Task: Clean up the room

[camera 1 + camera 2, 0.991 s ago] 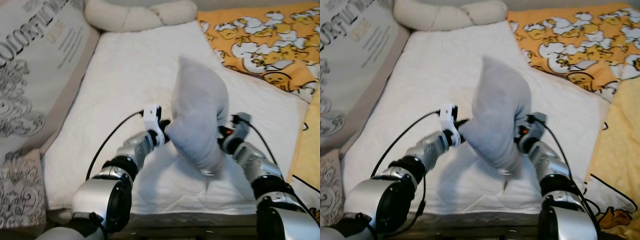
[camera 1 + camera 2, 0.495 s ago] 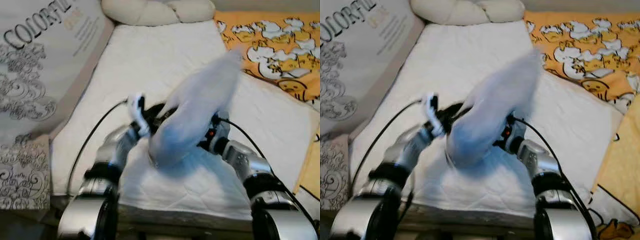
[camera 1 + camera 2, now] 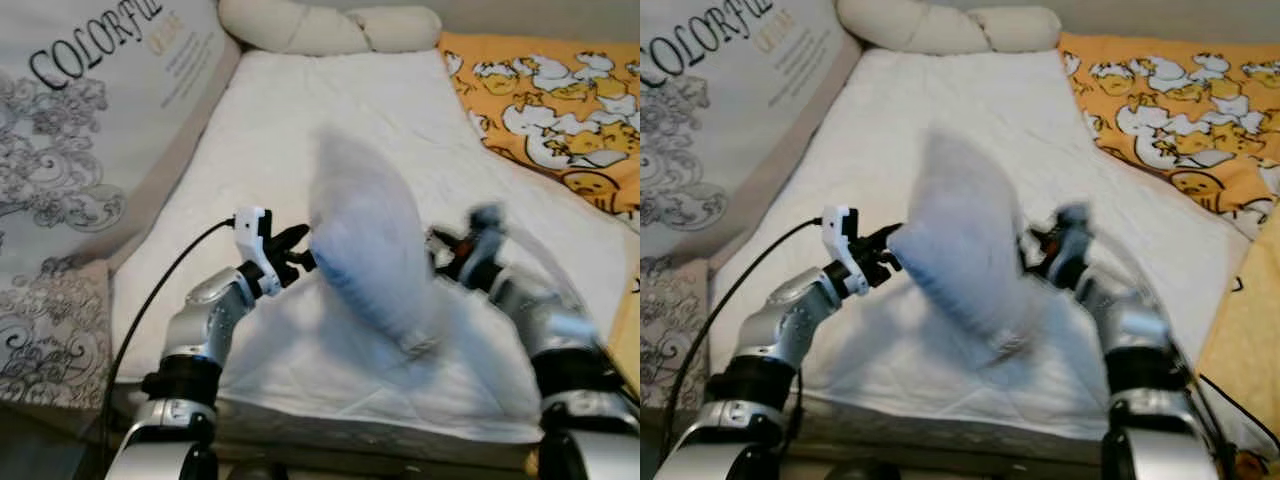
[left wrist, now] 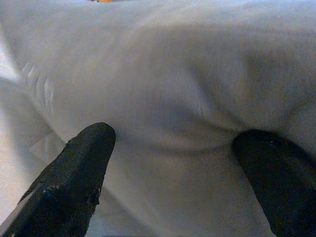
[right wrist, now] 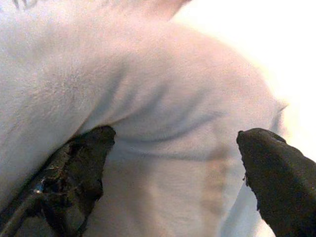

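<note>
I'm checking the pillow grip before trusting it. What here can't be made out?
- Right gripper: blurred by motion in the eye views.
- Pillow: its outline is smeared in the eye views; the wrist views crop its edges.
- Left gripper: its fingertips press the fabric, but how firmly they pinch it is unclear.

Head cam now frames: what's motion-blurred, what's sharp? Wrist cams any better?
Left eye view: pillow and right gripper smeared; left gripper and patterned blanket fairly crisp. Right eye view: same. Left wrist view: pillow fabric soft, fingers dark. Right wrist view: washed-out bright corner, fabric fairly sharp.
</note>
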Motion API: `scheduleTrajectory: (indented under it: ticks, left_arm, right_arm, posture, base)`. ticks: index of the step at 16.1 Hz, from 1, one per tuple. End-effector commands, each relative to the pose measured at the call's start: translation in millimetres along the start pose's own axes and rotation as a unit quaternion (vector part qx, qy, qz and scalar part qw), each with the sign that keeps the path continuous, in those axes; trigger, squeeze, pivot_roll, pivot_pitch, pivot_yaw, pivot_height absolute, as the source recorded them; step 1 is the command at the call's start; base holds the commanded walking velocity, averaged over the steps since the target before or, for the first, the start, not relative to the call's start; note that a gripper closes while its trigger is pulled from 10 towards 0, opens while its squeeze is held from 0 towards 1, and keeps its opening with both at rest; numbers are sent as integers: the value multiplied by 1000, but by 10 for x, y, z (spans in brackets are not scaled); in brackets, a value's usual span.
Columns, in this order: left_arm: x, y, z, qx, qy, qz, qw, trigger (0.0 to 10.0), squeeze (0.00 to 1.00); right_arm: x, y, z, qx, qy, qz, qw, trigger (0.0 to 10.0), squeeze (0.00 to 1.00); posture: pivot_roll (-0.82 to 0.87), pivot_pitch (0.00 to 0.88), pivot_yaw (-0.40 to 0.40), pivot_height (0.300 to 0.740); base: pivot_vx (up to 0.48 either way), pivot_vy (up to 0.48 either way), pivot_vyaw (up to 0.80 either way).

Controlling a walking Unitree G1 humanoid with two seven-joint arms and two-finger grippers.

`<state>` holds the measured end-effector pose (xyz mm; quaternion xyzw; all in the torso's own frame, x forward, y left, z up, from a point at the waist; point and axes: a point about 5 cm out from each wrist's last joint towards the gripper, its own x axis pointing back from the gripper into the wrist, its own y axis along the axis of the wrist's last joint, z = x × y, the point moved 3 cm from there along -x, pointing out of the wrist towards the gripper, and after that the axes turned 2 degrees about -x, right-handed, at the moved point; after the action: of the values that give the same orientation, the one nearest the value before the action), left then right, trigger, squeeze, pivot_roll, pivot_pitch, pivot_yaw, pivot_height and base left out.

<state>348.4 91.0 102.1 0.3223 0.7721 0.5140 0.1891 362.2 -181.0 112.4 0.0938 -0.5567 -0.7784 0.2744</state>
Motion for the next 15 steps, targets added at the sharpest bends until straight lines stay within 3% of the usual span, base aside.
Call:
scheduleTrajectory:
  ticks: [1, 3, 5, 7, 9, 10, 11, 12, 15]
  left_arm:
    - [-7, 26, -16, -8, 1, 4, 1000, 10000, 0]
    - [93, -48, 88, -27, 23, 25, 999, 10000, 0]
    - [313, -199, 246, -62, 48, 69, 995, 10000, 0]
    - [718, -375, 556, -128, 100, 152, 975, 10000, 0]
    - [886, -406, 713, -174, 124, 195, 957, 10000, 0]
    - [935, -363, 787, -187, 139, 198, 952, 10000, 0]
    - [974, -257, 891, -186, 162, 187, 951, 10000, 0]
    - [948, -190, 916, -168, 171, 169, 956, 10000, 1000]
    - [733, -2, 938, -88, 196, 86, 973, 10000, 1000]
  right_arm:
    - [-22, 183, 71, 7, 24, -19, 1000, 10000, 0]
    - [37, 235, 12, 29, 21, -15, 999, 10000, 0]
    - [81, 172, -13, 43, 20, 4, 999, 10000, 0]
    - [118, -36, -72, 48, -3, 44, 998, 10000, 0]
    - [142, -111, -176, 47, -38, 57, 996, 10000, 0]
    - [156, -123, -256, 53, -67, 56, 995, 10000, 647]
    - [188, -131, -388, 47, -113, 48, 991, 10000, 1000]
    - [199, -134, -420, 33, -119, 42, 991, 10000, 1000]
    - [215, -249, -485, -14, -143, 28, 989, 10000, 1000]
  posture:
    - [-68, 0, 22, 740]
    - [-64, 0, 19, 740]
    - [-61, 0, 18, 740]
    - [-51, 0, 18, 740]
    - [-51, 0, 18, 740]
    - [-49, 0, 20, 740]
    - [-49, 0, 20, 740]
    - [-53, 0, 26, 740]
    - [-74, 0, 47, 740]
  base:
    - [0, 0, 0]
    - [0, 0, 0]
    - [0, 0, 0]
    - [0, 0, 0]
    - [0, 0, 0]
    - [0, 0, 0]
    - [0, 0, 0]
    - [0, 0, 0]
    - [0, 0, 0]
